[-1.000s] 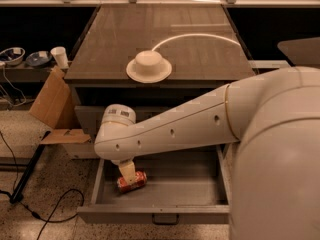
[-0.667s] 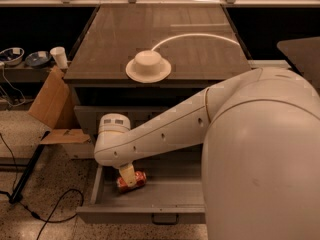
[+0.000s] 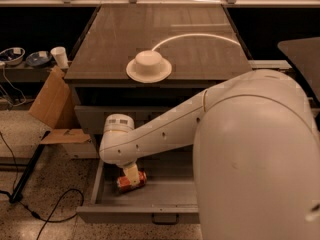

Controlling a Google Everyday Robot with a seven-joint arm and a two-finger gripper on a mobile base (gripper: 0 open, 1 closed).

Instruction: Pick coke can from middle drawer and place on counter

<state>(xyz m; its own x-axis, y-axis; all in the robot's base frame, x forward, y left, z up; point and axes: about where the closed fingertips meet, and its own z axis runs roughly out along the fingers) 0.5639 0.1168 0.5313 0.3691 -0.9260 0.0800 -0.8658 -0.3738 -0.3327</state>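
Note:
The coke can [image 3: 134, 181] lies on its side in the left part of the open middle drawer [image 3: 150, 215], a grey tray with a dark bar handle at the front. My gripper [image 3: 131, 174] reaches down into the drawer from the white arm and sits right on top of the can. The counter [image 3: 200, 54] is the glossy grey-brown cabinet top behind, with a thin white curved line across it.
A white dome-shaped dish [image 3: 148, 66] stands at the counter's front middle. A cardboard box [image 3: 52, 109] leans left of the cabinet, with a white cup [image 3: 60, 57] and bowls on a low shelf. Cables lie on the floor at left. My arm's white bulk fills the right.
The arm has drawn nearer the camera and fills more of the right side. The gripper has stayed down at the can in the drawer. The can has not moved.

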